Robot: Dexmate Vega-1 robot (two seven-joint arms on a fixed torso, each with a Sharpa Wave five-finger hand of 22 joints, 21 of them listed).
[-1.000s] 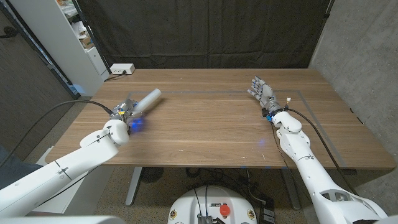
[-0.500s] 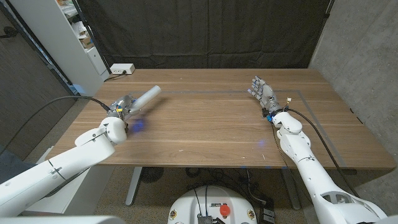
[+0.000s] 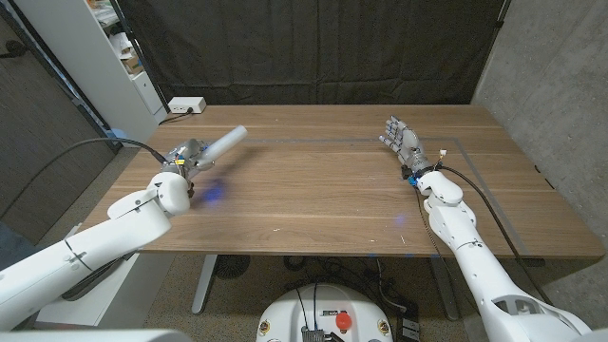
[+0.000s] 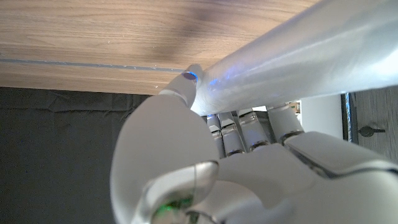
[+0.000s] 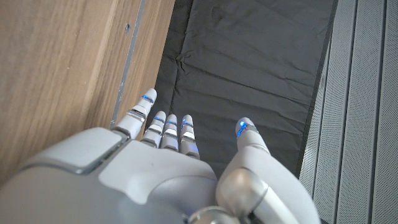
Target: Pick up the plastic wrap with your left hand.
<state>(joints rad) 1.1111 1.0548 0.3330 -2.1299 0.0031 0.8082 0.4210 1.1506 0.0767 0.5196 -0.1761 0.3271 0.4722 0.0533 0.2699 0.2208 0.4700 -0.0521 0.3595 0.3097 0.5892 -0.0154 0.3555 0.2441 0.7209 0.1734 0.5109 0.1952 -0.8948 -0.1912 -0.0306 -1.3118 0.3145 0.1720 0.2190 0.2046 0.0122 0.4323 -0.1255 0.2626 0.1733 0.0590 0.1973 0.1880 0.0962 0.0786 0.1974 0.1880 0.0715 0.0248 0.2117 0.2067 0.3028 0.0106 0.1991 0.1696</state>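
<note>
Your arms are glossy white rounded shells with black cables running along them. Left hand (image 3: 185, 159) and right hand (image 3: 400, 140) are grey-silver, segmented fingers (image 5: 166, 129), blue LEDs at the tips. Green light glows near the left wrist base.

Even indoor light, soft shadows, wrist close-ups blurred

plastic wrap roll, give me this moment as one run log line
left hand: grips plastic wrap roll, lifted off table | right hand: holds nothing, fingers apart | pickup: done
</note>
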